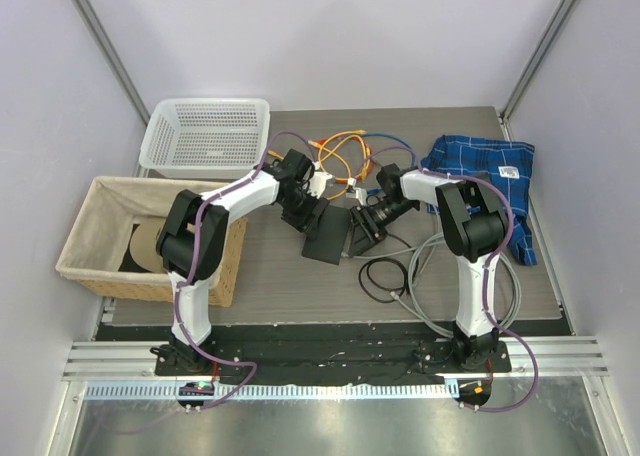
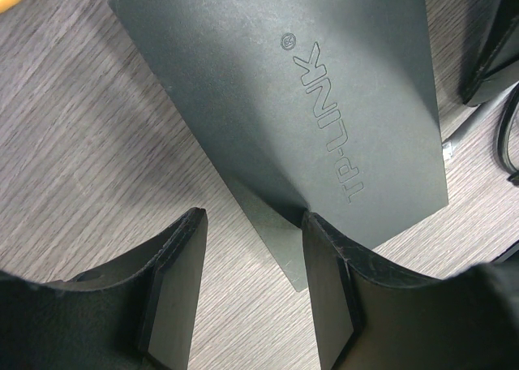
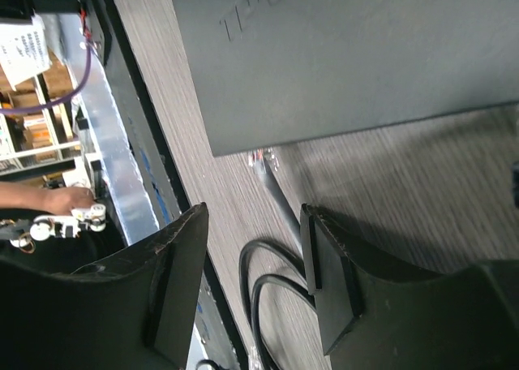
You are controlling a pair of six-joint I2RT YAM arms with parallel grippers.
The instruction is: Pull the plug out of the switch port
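The switch point(image 1: 330, 232) is a flat matte-black box lying mid-table between my two grippers. In the left wrist view the switch point(image 2: 308, 102) shows raised lettering on top, and my left gripper point(image 2: 251, 285) is open with its right finger point(image 2: 328, 281) against the box's near corner. In the right wrist view the switch point(image 3: 365, 53) fills the top. A clear plug point(image 3: 263, 159) on a grey cable sits at its lower edge; I cannot tell whether it is seated. My right gripper point(image 3: 253, 281) is open and empty, just short of the plug.
A black cable loop point(image 3: 259, 289) lies between the right fingers. Grey and black cable coils point(image 1: 425, 276) lie front right and orange cables point(image 1: 345, 156) behind the switch. There is a blue cloth point(image 1: 490, 176) at the right, a white basket point(image 1: 205, 136) back left and a lined wicker basket point(image 1: 95, 236) at the left.
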